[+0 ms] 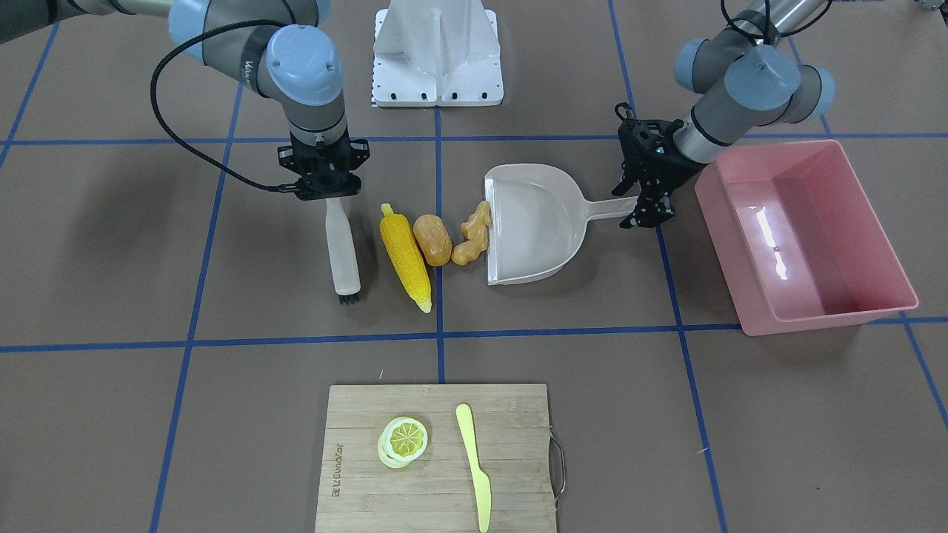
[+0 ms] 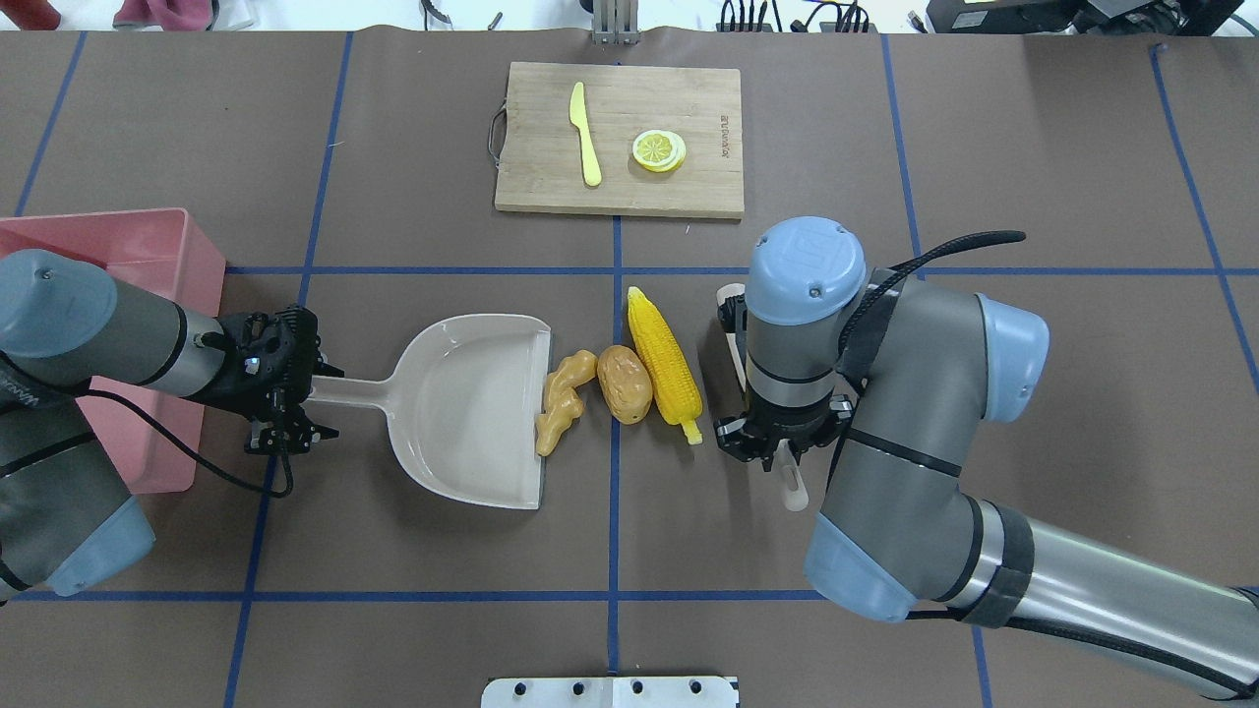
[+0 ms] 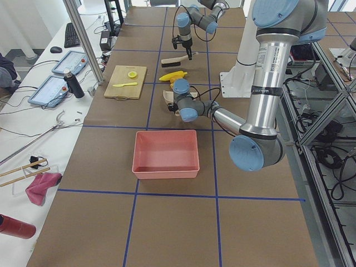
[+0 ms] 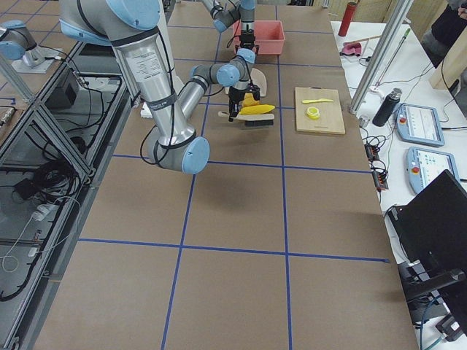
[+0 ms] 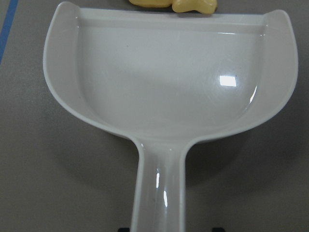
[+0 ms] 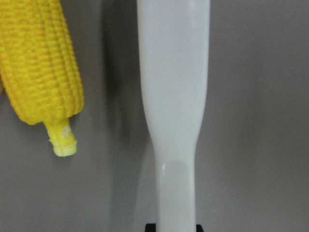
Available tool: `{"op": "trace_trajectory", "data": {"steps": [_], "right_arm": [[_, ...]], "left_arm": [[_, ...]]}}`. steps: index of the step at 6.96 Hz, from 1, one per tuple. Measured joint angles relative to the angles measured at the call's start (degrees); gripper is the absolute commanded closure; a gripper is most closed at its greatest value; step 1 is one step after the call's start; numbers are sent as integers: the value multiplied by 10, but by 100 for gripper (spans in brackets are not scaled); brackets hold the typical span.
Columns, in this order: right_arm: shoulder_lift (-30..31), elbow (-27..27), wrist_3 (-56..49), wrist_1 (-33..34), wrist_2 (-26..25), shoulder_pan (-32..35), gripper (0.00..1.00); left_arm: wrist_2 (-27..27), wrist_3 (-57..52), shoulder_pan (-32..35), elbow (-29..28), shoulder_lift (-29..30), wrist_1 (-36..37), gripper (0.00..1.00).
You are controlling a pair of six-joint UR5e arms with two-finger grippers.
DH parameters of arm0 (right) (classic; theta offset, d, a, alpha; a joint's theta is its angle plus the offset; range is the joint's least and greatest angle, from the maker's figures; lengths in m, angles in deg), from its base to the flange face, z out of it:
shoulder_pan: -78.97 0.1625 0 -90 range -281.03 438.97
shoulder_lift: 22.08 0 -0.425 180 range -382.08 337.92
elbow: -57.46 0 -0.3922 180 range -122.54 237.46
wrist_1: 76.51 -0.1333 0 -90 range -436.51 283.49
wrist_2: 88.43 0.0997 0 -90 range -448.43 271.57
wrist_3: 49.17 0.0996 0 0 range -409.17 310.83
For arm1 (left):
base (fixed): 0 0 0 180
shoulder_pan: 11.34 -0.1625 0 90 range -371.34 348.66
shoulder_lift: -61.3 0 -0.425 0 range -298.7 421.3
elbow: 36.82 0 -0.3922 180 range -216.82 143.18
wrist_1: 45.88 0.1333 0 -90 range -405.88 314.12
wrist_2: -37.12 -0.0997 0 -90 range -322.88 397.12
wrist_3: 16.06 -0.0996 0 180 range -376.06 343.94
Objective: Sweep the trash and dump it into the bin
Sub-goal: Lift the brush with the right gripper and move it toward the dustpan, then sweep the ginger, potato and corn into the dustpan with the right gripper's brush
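The trash lies in a row on the table: a yellow corn cob (image 1: 405,255), a tan potato (image 1: 432,239) and a ginger root (image 1: 474,233). The ginger touches the open lip of the beige dustpan (image 1: 533,222). My left gripper (image 1: 648,196) is part open at the dustpan's handle, and the pan lies flat. My right gripper (image 1: 326,185) is shut on a white brush (image 1: 342,252), which lies alongside the corn with a small gap between them. The corn (image 6: 41,63) and the brush handle (image 6: 174,96) show in the right wrist view. The pink bin (image 1: 740,252) stands beside my left gripper and holds nothing.
A wooden cutting board (image 1: 437,481) at the table's operator side holds a lemon slice (image 1: 404,438) and a pale yellow knife (image 1: 474,466). The white robot base plate (image 1: 437,52) is at the opposite edge. Blue tape lines cross the brown table.
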State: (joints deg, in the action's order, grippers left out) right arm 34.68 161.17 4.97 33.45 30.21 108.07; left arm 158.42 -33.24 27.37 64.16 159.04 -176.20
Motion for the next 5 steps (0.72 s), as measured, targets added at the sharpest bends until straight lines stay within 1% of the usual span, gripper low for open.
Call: {"op": "trace_trajectory", "data": {"steps": [3,4,5], "right_arm": [[-88,-87,26,0,37,-14,100],[-111,-102,35,-2,45,-22,100],[-131,-110,45,-3,57,-28,100]], "left_arm": [[2,1,4,1,0,1,3],[2,1,6,1,0,1,9],[2,1,6,0,0,1,26]]}}
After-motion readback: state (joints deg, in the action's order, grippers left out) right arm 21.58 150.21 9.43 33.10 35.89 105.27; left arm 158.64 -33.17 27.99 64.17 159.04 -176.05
